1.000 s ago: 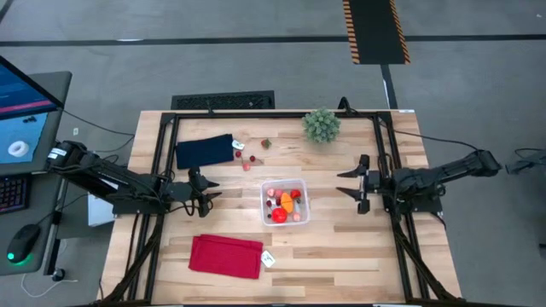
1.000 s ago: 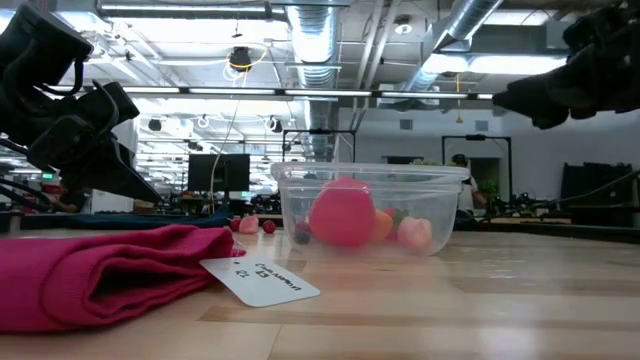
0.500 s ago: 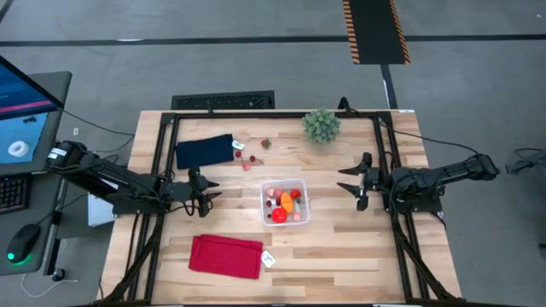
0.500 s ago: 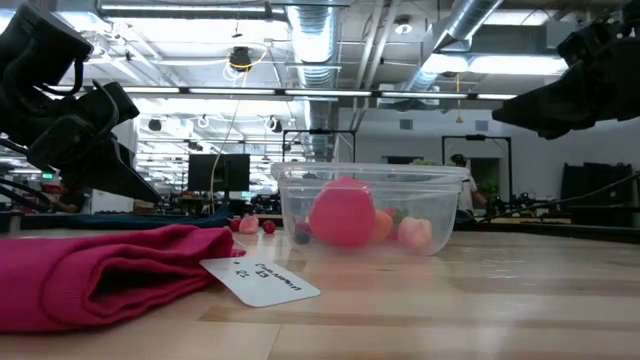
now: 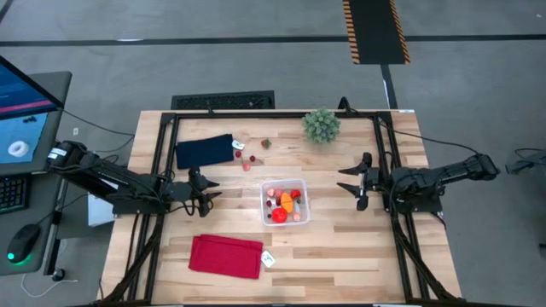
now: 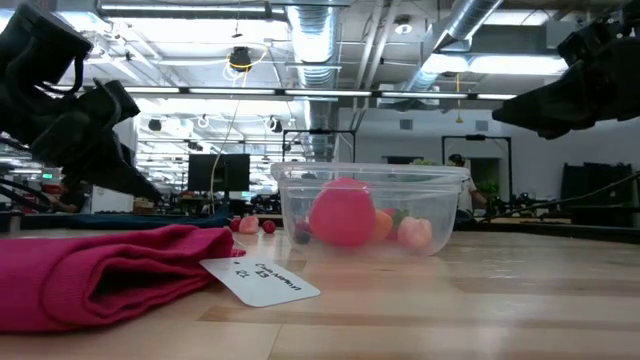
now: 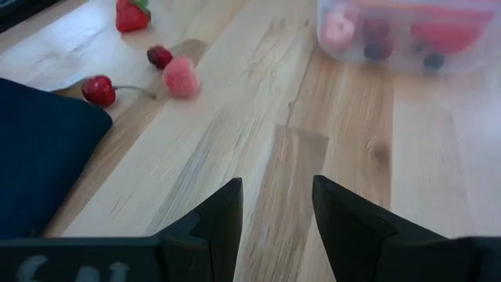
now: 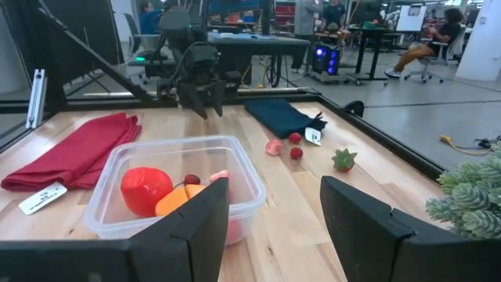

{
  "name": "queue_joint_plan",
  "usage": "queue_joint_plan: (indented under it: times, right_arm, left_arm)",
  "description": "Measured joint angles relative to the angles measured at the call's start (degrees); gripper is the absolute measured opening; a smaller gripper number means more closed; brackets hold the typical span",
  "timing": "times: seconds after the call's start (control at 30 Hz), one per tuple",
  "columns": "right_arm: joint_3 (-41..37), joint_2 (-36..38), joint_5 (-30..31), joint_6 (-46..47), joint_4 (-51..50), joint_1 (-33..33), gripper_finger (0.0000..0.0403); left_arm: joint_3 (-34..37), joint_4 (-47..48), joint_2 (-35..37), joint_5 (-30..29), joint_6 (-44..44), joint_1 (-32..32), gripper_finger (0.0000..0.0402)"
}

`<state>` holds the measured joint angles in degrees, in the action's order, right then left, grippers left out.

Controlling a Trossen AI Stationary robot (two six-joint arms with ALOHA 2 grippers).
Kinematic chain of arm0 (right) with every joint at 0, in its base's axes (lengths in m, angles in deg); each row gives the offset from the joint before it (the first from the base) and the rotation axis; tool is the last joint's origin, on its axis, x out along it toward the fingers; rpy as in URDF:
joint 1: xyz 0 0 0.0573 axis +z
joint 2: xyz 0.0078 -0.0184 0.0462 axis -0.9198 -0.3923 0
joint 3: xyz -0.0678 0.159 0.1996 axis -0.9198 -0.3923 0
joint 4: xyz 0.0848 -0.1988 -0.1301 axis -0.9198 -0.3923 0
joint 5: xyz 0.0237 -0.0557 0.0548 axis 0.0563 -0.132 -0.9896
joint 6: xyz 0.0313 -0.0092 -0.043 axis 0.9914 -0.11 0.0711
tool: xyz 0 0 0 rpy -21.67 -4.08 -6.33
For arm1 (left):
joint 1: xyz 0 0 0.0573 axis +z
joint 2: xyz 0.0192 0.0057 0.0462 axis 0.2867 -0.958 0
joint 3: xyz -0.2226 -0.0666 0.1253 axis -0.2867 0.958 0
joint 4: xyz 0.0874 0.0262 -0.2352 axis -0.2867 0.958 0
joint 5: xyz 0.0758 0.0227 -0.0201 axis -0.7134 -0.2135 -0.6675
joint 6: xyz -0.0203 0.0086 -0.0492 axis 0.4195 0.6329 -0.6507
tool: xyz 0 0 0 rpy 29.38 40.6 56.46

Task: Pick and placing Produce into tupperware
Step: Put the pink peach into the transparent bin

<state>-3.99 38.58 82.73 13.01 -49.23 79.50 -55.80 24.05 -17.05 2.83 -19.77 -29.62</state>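
Note:
The clear tupperware (image 5: 285, 203) stands mid-table with several pieces of produce inside, among them a red one (image 8: 146, 188) and an orange one (image 8: 180, 202). A few loose pieces lie on the wood near the navy cloth: a strawberry (image 7: 131, 14), a dark cherry (image 7: 160, 56), a pink piece (image 7: 181, 77) and a red cherry (image 7: 99, 90). My left gripper (image 5: 203, 189) hovers open to the left of the tupperware, nothing between its fingers (image 7: 278, 211). My right gripper (image 5: 354, 182) hangs open to the right of the tupperware, also empty (image 8: 274, 211).
A navy cloth (image 5: 205, 150) lies at the far left and a red cloth (image 5: 226, 256) with a white tag (image 5: 269, 258) at the near left. A green spiky plant ball (image 5: 322, 125) sits at the far edge. Bare wood stretches along the near right.
My right gripper has turned a little in place above the table's right side and stays open. The produce and the tupperware have not moved.

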Motion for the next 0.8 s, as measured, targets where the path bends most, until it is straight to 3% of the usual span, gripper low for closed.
queue_joint_plan:
  times: [0.07, 0.23, 0.33, 0.43, 0.57, 0.7, 0.8]
  right_arm:
    - [0.00, 0.00, 0.00, 0.00, 0.00, 0.00, 0.0224]
    - [0.00, 0.00, 0.00, 0.00, 0.00, 0.00, 0.0224]
    - [0.00, 0.00, -0.01, 0.00, 0.00, 0.00, 0.0224]
    - [0.00, 0.00, -0.01, 0.00, 0.00, 0.00, 0.0224]
    - [0.00, 0.00, -0.01, 0.00, 0.00, 0.00, 0.0224]
    - [0.00, 0.00, -0.01, 0.00, 0.00, 0.00, 0.0224]
    - [0.00, 0.00, -0.02, 0.00, 0.02, 0.00, 0.0224]
  left_arm:
    - [0.03, -3.81, 0.00, -0.46, -4.73, 0.00, 0.0145]
    - [0.00, -14.01, 0.02, -4.01, -26.02, 0.09, 0.0145]
    - [0.00, -15.01, 0.02, -4.71, -31.28, 0.09, 0.0145]
    - [0.00, -14.98, 0.02, -6.06, -32.38, 0.09, 0.0145]
    - [-0.02, -15.69, 0.02, -13.46, -32.92, 0.09, 0.0145]
    - [-2.10, -13.76, -0.94, -15.12, -24.64, -0.01, 0.0145]
    - [-3.55, -10.21, -2.54, -16.82, -24.89, -0.33, 0.0145]
